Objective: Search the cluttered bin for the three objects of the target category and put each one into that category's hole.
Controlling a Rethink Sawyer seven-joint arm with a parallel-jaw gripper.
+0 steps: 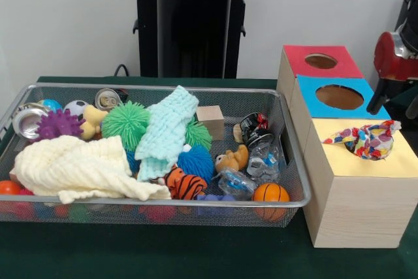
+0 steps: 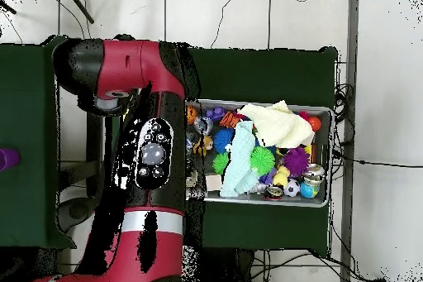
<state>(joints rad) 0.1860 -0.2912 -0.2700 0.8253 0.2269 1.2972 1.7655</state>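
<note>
Patterned cloth (image 1: 369,140) lies bunched over the yellow box's (image 1: 366,194) hole, right of the bin (image 1: 287,161), with the arm (image 1: 395,57) just above and behind it at frame edge; pincer itself visible, its fingers wide open.

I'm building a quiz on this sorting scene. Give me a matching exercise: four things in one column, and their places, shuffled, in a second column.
Things:
1. patterned cloth
2. orange ball
3. cream cloth
4. purple spiky ball

Places:
A. bin's front corner nearest the boxes
B. on the yellow-topped box
C. draped over the bin's front rim at the end away from the boxes
D. back of the bin, beside a silver can

Pairs: 1-B, 2-A, 3-C, 4-D
</note>
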